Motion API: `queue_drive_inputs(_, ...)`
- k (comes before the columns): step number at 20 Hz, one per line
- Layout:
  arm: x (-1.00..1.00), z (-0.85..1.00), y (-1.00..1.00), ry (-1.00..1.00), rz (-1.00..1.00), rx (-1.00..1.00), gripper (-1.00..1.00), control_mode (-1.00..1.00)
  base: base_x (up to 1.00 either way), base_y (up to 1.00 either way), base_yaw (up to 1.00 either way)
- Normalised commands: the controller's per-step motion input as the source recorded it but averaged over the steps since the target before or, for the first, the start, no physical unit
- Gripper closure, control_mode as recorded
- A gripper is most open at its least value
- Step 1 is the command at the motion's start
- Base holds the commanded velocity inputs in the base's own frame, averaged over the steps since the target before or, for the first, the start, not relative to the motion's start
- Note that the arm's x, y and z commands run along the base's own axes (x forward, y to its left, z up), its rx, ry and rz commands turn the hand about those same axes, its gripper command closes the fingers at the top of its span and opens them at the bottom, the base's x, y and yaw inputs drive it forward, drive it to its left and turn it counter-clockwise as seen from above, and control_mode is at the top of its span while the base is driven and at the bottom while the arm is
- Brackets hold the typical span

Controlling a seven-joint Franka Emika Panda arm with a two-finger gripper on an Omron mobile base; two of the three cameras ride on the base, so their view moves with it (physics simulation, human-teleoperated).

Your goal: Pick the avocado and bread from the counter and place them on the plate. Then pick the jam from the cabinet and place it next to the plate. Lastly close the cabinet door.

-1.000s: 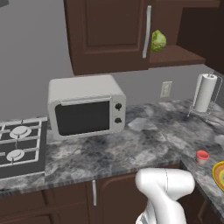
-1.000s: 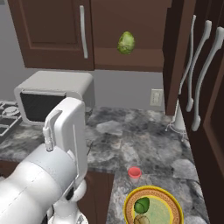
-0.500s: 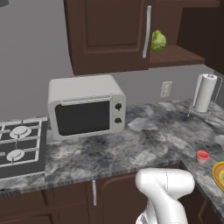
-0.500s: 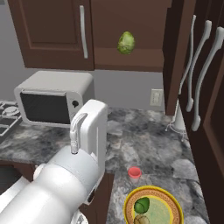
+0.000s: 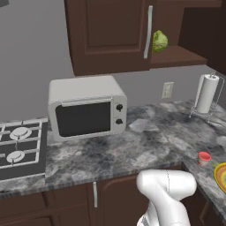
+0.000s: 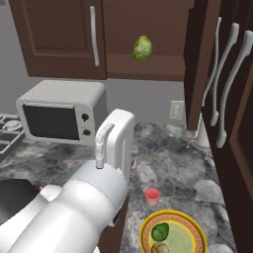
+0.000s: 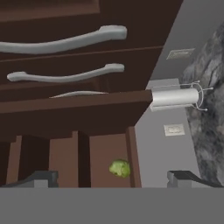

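Plate (image 6: 195,233) sits nearest on the counter (image 6: 173,168), with the avocado (image 6: 160,231) and the bread (image 6: 159,248) lying on it. Just beyond its rim stands the jam (image 6: 151,195). Farther back, a paper towel roll (image 5: 206,93) stands by the wall. Higher up, the cabinet door (image 6: 200,59) stands open, a leafy green ball (image 6: 142,48) on the shelf inside. The gripper (image 7: 113,178) has its jaws spread wide, holding nothing.
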Motion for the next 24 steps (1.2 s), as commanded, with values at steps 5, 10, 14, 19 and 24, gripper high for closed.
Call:
queue_drive_inputs(5,0.32,-0.06,-0.01,0.00,0.00,0.00,-1.00,-1.00,0.00,0.00,0.00)
queue_drive_inputs(10,0.26,-0.04,-0.12,0.00,0.00,0.00,-1.00,-1.00,0.00,0.00,0.00)
queue_drive_inputs(14,0.07,0.00,-0.27,0.00,0.00,0.00,-1.00,-1.00,0.00,0.00,0.00)
queue_drive_inputs(19,0.12,-0.01,-0.24,0.00,0.00,0.00,-1.00,-1.00,0.00,0.00,0.00)
queue_drive_inputs(24,0.17,-0.05,-0.17,0.00,0.00,0.00,-1.00,-1.00,0.00,0.00,0.00)
